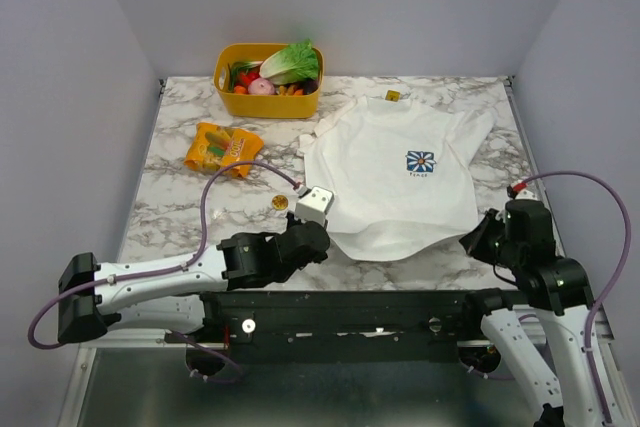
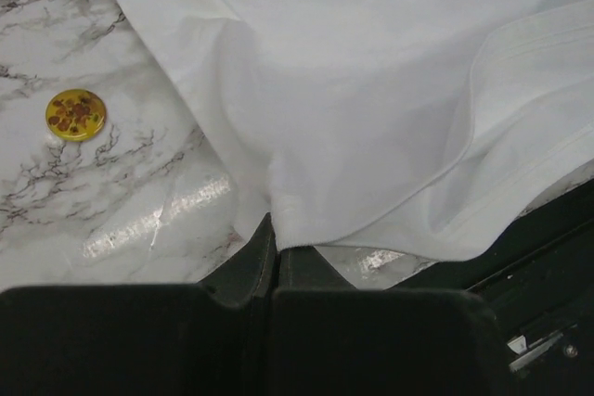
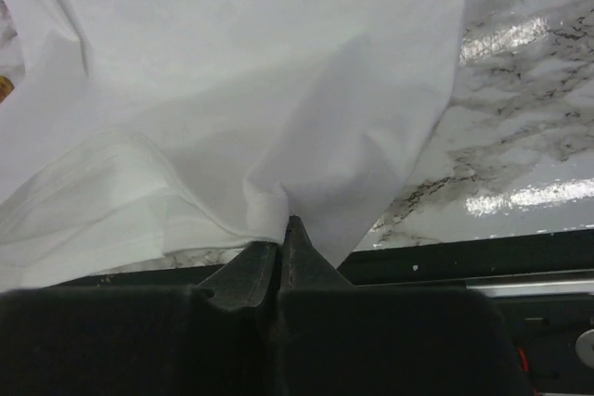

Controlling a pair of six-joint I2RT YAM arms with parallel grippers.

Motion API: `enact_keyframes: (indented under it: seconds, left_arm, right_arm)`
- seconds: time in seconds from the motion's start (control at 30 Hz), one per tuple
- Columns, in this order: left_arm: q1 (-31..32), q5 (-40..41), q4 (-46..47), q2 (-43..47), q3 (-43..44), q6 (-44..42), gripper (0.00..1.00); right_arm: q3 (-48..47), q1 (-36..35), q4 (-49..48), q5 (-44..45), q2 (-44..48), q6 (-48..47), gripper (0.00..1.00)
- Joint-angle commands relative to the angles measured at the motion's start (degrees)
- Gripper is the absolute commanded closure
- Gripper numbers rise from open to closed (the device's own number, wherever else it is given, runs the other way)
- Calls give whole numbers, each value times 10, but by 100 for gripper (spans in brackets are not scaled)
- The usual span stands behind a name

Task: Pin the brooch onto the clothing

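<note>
Left gripper (image 2: 276,236) sits lowest in its wrist view, its jaws pressed together with the near-left corner of the T-shirt (image 1: 400,187) hem drawn into a pucker at the tips, so it looks clamped on the cloth. Just left of it the brooch (image 2: 75,115), a small gold-yellow disc with dark specks, lies flat on the marble table (image 1: 180,217), close beside the shirt's edge but not touching it, and nothing grips it.

Across the middle the shirt lies front up, its blue chest print (image 1: 420,161) showing and its collar at the far side. At the near-right corner the right gripper (image 3: 285,229) has its jaws closed to a thin seam, with the hem gathered at their tips; it appears to pinch the fabric too.

Judging by this, the step in hand is laying the shirt out flat by its lower corners, and pinning has not begun. The next move probably calls for letting go of the hem and taking the thin disc off the hard, smooth marble with a fine, low pinch, most easily by the left arm.
</note>
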State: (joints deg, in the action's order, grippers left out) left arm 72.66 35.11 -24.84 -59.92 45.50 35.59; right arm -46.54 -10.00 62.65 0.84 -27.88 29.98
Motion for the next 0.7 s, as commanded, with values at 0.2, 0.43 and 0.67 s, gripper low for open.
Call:
enact_keyframes:
  seconds: [0.2, 0.43, 0.67]
  left_arm:
    - [86, 34, -87, 0, 1, 122, 100]
    - [158, 63, -174, -30, 21, 194, 100]
    - [187, 88, -234, -65, 38, 244, 100]
  right_arm:
    - [-22, 2, 92, 1, 21, -11, 92]
    - [-34, 3, 148, 8, 42, -14, 92]
    - [-47, 3, 181, 7, 62, -17, 88]
